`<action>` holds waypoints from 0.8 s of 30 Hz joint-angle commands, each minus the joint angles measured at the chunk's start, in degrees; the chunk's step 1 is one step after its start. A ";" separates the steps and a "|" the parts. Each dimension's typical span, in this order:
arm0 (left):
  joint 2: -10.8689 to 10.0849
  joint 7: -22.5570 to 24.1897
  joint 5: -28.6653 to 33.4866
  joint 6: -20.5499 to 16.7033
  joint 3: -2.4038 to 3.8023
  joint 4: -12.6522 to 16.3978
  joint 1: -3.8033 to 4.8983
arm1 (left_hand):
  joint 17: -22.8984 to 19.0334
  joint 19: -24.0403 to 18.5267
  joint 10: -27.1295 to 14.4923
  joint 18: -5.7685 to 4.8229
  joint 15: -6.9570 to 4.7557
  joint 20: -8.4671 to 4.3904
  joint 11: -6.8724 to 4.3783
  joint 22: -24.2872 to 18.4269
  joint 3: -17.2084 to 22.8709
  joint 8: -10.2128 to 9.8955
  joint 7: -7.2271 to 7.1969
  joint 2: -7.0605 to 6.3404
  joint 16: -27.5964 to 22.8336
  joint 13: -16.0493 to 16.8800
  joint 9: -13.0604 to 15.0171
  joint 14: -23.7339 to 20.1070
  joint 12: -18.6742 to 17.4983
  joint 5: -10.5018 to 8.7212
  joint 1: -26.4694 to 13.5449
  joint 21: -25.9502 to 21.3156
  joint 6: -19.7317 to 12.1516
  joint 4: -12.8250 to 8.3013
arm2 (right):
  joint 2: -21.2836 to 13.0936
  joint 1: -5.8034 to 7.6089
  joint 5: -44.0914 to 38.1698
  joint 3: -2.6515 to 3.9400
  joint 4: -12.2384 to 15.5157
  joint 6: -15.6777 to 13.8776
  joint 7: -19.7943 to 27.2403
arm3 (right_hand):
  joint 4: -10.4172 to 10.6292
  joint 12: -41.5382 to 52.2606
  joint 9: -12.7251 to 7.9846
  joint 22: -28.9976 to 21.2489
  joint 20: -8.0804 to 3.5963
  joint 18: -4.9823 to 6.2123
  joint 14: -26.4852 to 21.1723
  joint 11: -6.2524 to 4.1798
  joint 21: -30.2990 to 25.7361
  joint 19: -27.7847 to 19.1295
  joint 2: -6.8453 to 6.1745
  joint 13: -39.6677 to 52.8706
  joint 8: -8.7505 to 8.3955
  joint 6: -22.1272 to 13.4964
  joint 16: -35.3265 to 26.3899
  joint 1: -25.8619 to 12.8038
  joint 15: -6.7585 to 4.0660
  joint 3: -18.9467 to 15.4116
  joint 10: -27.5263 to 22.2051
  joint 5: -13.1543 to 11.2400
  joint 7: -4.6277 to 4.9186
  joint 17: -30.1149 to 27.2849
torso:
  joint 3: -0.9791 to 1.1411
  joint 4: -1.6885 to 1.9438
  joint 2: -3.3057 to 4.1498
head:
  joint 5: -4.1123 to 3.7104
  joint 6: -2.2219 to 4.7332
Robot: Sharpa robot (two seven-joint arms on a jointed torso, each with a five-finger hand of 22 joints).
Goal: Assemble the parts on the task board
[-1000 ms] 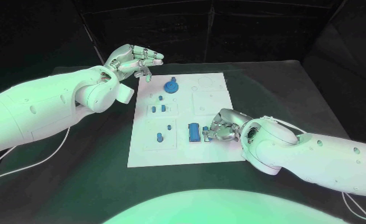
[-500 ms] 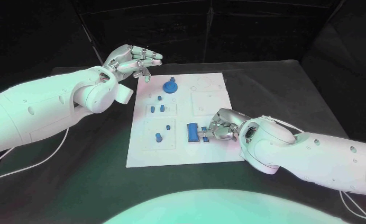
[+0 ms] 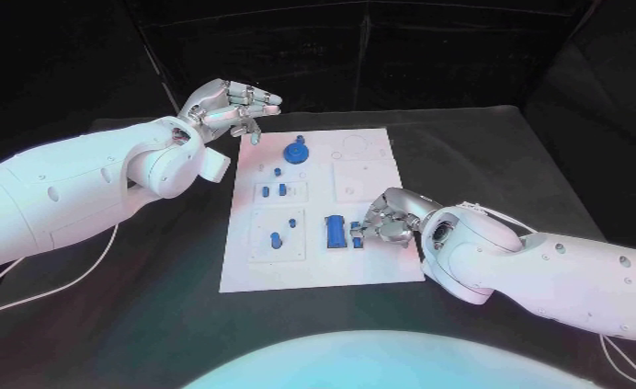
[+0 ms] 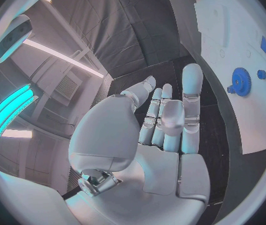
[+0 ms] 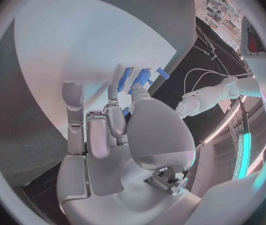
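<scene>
The white task board lies mid-table. On it are a blue gear, several small blue parts and an upright blue block. My right hand is curled down on the board's right side. Its fingertips close round a small blue part right beside the block. In the right wrist view a sliver of that small blue part sits between thumb and finger, with the blue block just beyond. My left hand hangs above the board's far left corner and holds nothing, its fingers loosely extended. The gear lies to the right of it.
The black table runs around the board, with bare room to the right and at the near left. A thin cable trails under my left arm. Dark curtain walls close off the back.
My right hand has shifted slightly at the small part beside the block, staying on the board. The left hand has held its raised pose.
</scene>
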 commanded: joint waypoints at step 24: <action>5.09 4.18 20.93 -0.69 -0.20 -9.91 -0.62 | -35.69 -19.05 1.18 1.14 2.74 3.46 0.94 -12.53 0.90 1.30 -0.96 0.33 -40.84 -2.91 -0.21 -20.97 -3.48 -0.18 -0.85 -19.84 -1.10 1.51 | 13.19 9.87 62.30 0.85 -37.61 8.24 53.59 | -7.68 -59.29 -9.02 -27.13 8.48 2.35 -20.00 6.57 -36.82 -17.41 2.95 -57.27 -9.97 -2.76 -67.37 16.30 8.35 6.80 -19.12 1.56 5.51 -55.29 | -1.27 1.99 -3.54 | -1.97 8.07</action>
